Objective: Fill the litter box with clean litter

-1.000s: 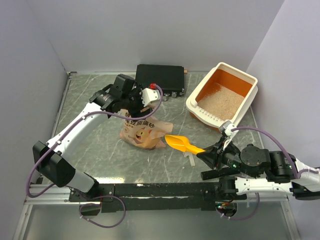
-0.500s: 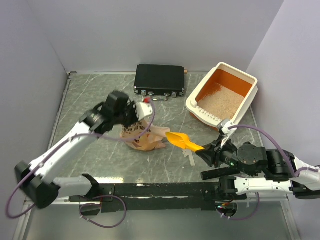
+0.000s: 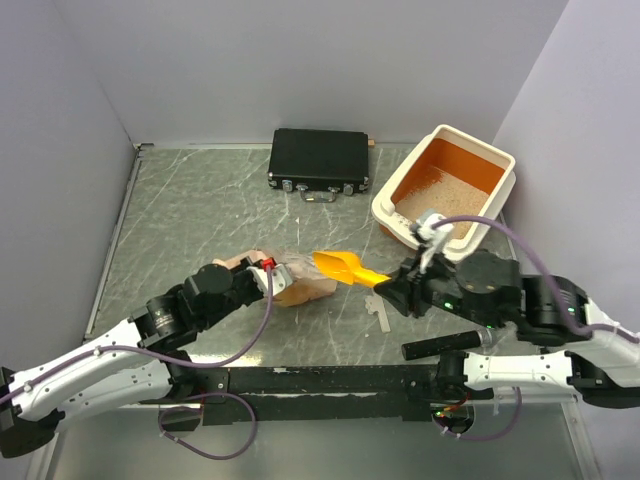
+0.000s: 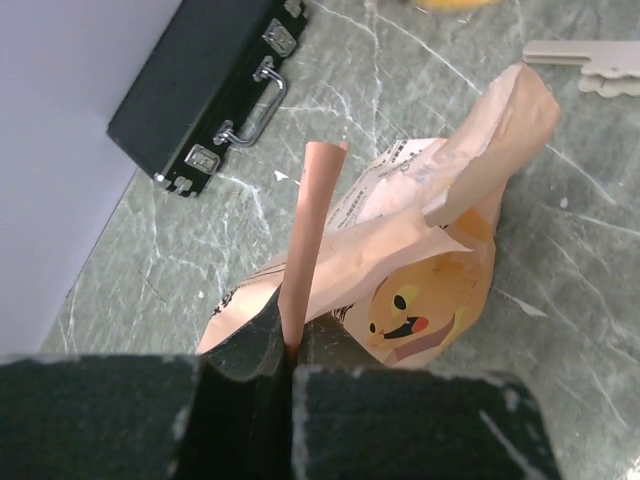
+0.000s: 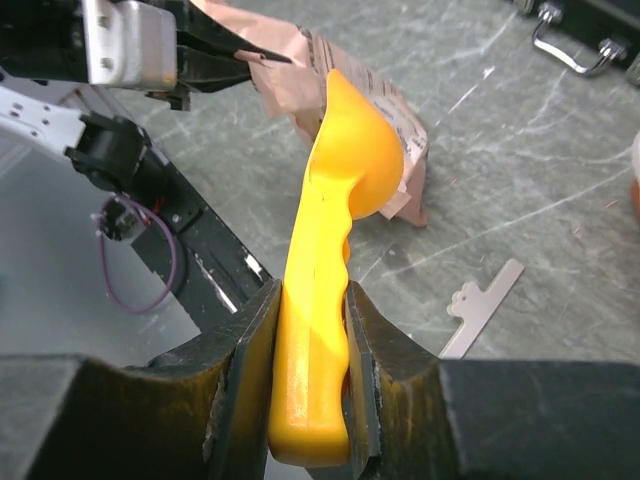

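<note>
The litter box (image 3: 506,186), cream rim and orange inside, stands at the back right with its grille end toward my right arm. Clean litter (image 3: 445,198) covers part of its floor. A crumpled printed paper bag (image 3: 305,282) lies mid-table. My left gripper (image 3: 264,276) is shut on a folded edge of the bag (image 4: 312,220), pinched between the jaws of that gripper (image 4: 288,345). My right gripper (image 3: 392,292) is shut on the handle of a yellow scoop (image 5: 335,230). The scoop bowl (image 3: 336,264) hovers beside the bag's mouth (image 5: 352,95).
A flat black case (image 3: 320,158) lies at the back centre, its handle facing the bag (image 4: 245,110). A thin white flat tool (image 3: 381,316) rests on the marble top near my right gripper (image 5: 312,300). Grey walls close in both sides.
My left arm swung from the back toward the near edge and its jaws closed on the bag's edge. My right gripper carried the scoop left, closer to the bag.
</note>
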Action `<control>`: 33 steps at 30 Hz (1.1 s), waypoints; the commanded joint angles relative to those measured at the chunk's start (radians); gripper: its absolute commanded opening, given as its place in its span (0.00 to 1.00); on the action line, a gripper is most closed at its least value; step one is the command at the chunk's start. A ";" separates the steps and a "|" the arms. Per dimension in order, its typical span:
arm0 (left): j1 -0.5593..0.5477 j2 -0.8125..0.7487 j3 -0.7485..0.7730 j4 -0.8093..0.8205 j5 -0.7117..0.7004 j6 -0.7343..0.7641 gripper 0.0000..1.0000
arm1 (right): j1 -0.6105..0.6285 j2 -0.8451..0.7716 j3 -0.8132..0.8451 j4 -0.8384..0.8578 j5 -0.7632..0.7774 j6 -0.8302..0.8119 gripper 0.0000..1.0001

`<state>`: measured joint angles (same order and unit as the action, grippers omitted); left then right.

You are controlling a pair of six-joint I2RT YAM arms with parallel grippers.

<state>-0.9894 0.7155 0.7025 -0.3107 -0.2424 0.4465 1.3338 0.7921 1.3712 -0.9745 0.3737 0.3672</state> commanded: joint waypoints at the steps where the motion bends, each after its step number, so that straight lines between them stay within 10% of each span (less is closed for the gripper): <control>1: -0.063 -0.050 -0.024 0.059 -0.167 -0.080 0.01 | -0.068 0.088 -0.001 0.043 -0.159 -0.040 0.00; 33: -0.080 -0.292 -0.103 0.005 -0.164 -0.114 0.01 | -0.160 0.285 0.109 0.065 -0.368 -0.588 0.00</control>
<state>-1.0683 0.4416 0.5770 -0.3550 -0.3710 0.3443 1.1839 1.0687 1.4399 -0.9142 0.0135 -0.1051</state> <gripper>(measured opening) 0.044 0.350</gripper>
